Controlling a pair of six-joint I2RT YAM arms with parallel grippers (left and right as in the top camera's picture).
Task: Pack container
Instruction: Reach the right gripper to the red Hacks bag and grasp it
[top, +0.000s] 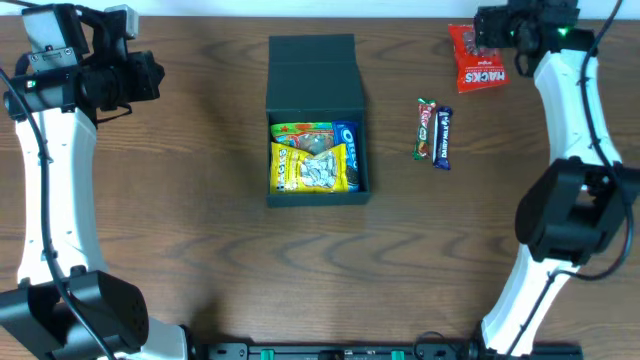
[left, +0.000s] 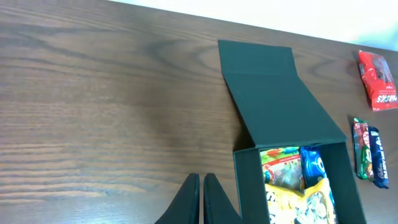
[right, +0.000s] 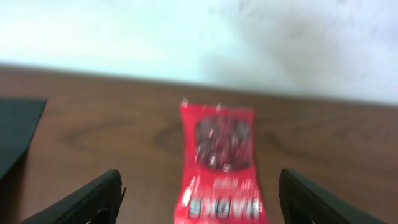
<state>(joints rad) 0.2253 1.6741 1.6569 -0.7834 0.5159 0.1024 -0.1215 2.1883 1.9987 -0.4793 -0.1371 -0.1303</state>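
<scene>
- Wide apart, the right jaws hang over the one red foil Hacks snack packet, gripping nothing.
- Pinched shut and empty, the left jaws hover above the brown wooden counter.
- Mid-counter, the single dark teal cardboard container lies open, its long axis near-to-far and its flap lid pointing away.
- Inside are three packets: yellow packet, orange-green packet, blue packet.
- To its right lie two slim bars: green-red candy bar, dark blue candy bar.

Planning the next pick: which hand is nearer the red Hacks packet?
Right. The right hand hovers open at the red Hacks packet; the left hand is shut, far off on the other side of the container.
</scene>
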